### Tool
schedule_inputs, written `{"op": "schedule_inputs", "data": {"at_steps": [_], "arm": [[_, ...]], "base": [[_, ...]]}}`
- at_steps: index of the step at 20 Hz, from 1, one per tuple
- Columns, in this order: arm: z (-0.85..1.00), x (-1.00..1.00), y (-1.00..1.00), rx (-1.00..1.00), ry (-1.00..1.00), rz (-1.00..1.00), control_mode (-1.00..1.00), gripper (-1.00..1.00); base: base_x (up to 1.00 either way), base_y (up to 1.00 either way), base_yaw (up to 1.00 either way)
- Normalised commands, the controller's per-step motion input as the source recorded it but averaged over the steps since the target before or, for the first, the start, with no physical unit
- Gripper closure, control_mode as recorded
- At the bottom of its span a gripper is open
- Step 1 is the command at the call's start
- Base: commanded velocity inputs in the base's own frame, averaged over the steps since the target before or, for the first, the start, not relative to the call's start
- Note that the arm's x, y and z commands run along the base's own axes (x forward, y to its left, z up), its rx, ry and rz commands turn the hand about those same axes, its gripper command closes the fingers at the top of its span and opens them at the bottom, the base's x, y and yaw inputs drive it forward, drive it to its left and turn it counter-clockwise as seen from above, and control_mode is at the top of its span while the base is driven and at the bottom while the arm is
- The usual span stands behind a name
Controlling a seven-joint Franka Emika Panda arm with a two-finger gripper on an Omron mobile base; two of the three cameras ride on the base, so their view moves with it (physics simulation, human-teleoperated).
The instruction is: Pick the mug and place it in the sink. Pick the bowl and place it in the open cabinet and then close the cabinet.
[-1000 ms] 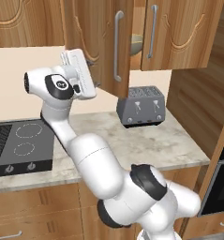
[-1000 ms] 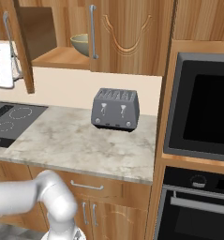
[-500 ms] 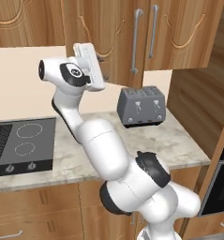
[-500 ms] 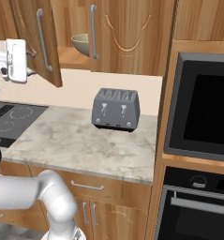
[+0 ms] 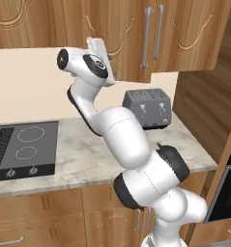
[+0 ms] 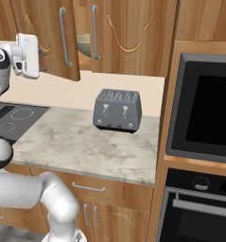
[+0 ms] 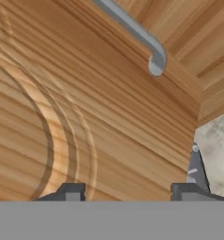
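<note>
cabinet (image 6: 69, 40) door of medium-brown grained wood, carved with arch grooves, hanging partly ajar above the marbled counter (image 6: 86, 146), long rounded silver bar handle (image 7: 137, 33) running along it. olive-beige bowl (image 6: 84, 40) peeking through the gap inside. gripper (image 7: 127, 190) pressing close against the door face, dark fingertips (image 7: 72, 191) standing apart, gripping nothing.

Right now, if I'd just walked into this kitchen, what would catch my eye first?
Most likely the big white robot arm, rearing up from the floor in front of the counter and reaching its claw to the wooden cabinet door, which stands nearly shut. Through the remaining gap you glimpse the bowl inside. Below sits a grey toaster on the marble counter, with a black oven built into the wall to its right.
</note>
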Motion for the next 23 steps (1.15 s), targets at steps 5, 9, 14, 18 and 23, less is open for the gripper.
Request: {"op": "schedule_inputs", "data": {"at_steps": [5, 9, 14, 18, 23], "arm": [[-0.52, 0.97, -0.84, 0.19, -0.02, 0.33, -1.00, -1.00], [-0.46, 0.99, -0.54, 0.15, -0.03, 0.35, -1.00, -1.00], [-0.37, 1.00, -0.38, 0.09, 0.00, 0.28, -1.00, -1.00], [-0.43, 0.74, -0.34, 0.04, 0.00, 0.12, -1.00, -1.00], [-0.71, 0.04, -0.41, 0.05, -0.03, 0.04, -1.00, -1.00]], "base": [[0.00, 0.00, 0.00], [0.00, 0.00, 0.00], [0.00, 0.00, 0.00], [0.00, 0.00, 0.00], [0.00, 0.00, 0.00]]}}
